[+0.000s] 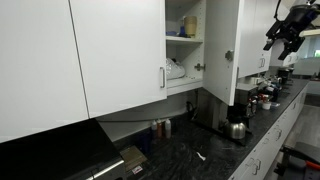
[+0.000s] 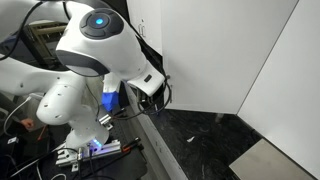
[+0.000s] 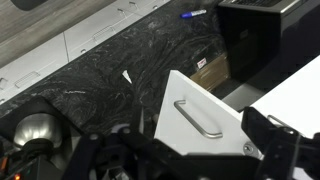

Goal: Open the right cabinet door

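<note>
The right cabinet door [image 1: 222, 50] stands swung open, its inner face and hinges toward the camera, and the shelves [image 1: 185, 40] behind it are exposed. In the wrist view the door's glossy white face [image 3: 175, 140] and its slim silver bar handle [image 3: 198, 118] lie just ahead of my fingers. My gripper [image 1: 288, 35] hangs in the air to the right of the open door, apart from it. Its dark fingers [image 3: 190, 165] are spread and hold nothing.
The wider white door [image 1: 120, 50] with its handle [image 1: 163, 77] stays shut to the left. The black marbled counter [image 3: 110, 70] carries a metal kettle [image 3: 35, 130], a coffee machine [image 1: 237, 120] and small items. My arm's body [image 2: 95, 45] stands near a white panel [image 2: 270, 60].
</note>
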Robot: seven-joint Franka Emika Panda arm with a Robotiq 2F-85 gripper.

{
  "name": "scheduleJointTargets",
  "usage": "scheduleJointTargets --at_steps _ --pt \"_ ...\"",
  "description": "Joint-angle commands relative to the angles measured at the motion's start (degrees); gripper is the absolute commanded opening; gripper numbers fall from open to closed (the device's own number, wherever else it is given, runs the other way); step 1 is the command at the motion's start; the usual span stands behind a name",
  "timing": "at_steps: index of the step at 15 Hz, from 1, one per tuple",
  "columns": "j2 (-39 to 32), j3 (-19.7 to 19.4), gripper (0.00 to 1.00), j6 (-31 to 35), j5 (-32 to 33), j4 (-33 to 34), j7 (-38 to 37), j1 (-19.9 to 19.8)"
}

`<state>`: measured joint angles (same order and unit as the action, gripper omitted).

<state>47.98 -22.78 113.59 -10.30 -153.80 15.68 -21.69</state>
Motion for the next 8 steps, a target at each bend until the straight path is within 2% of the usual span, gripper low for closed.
scheduleJointTargets --at_steps 1,8 --pt "5.60 0.43 1.00 -4.33 4.03 -2.28 -1.04 -1.46" --pt "11.51 1.14 1.00 -12.15 7.99 -2.97 -0.76 0.66"
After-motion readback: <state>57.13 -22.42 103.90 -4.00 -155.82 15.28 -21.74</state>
